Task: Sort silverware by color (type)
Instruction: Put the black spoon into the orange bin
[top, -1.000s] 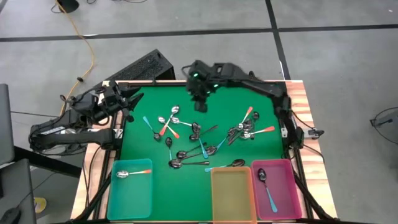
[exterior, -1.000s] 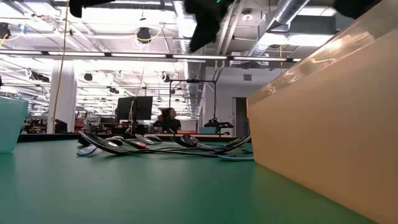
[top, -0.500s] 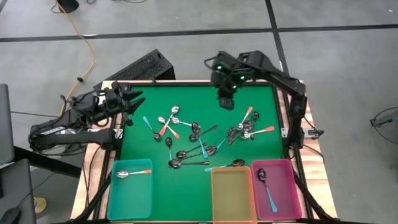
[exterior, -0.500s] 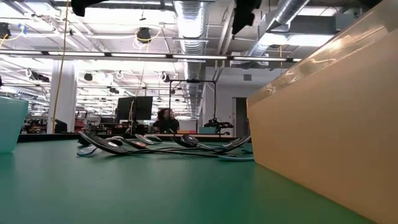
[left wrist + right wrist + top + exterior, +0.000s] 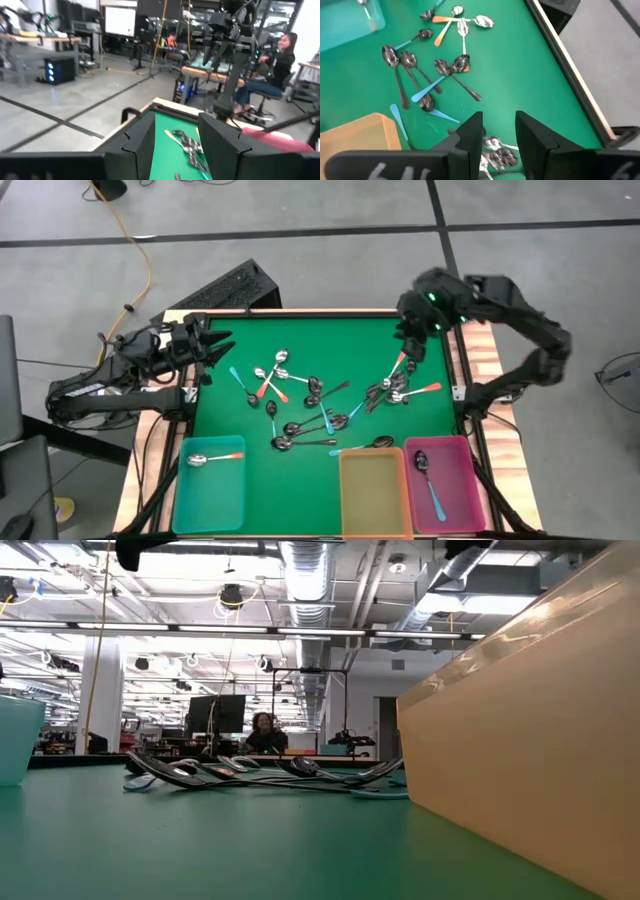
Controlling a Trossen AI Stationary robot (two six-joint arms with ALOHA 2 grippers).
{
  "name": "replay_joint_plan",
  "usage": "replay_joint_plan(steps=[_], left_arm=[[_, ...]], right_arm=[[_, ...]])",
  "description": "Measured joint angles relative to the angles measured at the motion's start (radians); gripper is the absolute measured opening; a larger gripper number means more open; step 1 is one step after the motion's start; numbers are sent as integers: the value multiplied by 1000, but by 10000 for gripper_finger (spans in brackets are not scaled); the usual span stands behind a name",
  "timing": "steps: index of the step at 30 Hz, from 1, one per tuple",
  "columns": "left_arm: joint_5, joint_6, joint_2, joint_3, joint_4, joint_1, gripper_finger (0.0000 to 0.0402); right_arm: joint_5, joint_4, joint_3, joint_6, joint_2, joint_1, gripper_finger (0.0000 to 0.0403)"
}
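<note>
swinging right since a sec ago, the right gripper (image 5: 411, 345) has gone from above the far-middle of the mat, past the mid-way spot it held half a sec back, to the far right corner, now over the spoon cluster by the right edge; fingers (image 5: 471, 131) stand part-open w/ a clear gap, nothing between them. left gripper (image 5: 213, 343) has shifted only slightly, still at the far left edge of the green mat (image 5: 300, 475), fingers (image 5: 140, 140) also apart & empty. silverware (image 5: 300, 395) unchanged: loose spoons spread across the mat's middle, orange-red, light blue & dark handles mixed, a tighter bunch (image 5: 395, 388) near the right side. one orange-handled spoon (image 5: 213, 458) lies in the teal bin (image 5: 208, 490); a blue-handled spoon (image 5: 429, 480) lies in the pink bin (image 5: 448, 502); yellow bin (image 5: 374, 515) sits btwn them along the near edge. low view: yellow bin wall fills the right side, spoons in a low line farther off on the mat. surface is green mat on a wood-edged table (image 5: 490, 350); grey floor around it, an orange cable (image 5: 128, 240) trailing far left. room behind is an open lab w/ ceiling ducts & strip lights; a seated person (image 5: 272, 70) shows in the left wrist view, another person (image 5: 262, 732) far back in the low view.
</note>
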Motion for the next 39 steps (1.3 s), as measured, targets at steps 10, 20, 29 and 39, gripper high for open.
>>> replay_joint_plan(steps=[10,20,29,39], left_arm=[[43,-72,0,-17,-114,0,137],[-15,-104,26,-62,-105,0,137],[-18,8,130,-62,7,0,138],[-7,9,294,-63,107,-1,138]], right_arm=[[5,673,-680,104,-288,135,127],[-1,1324,-1029,102,-211,241,127],[-1,1496,-1027,103,-49,249,127],[-1,1633,-1026,102,2,261,127]])
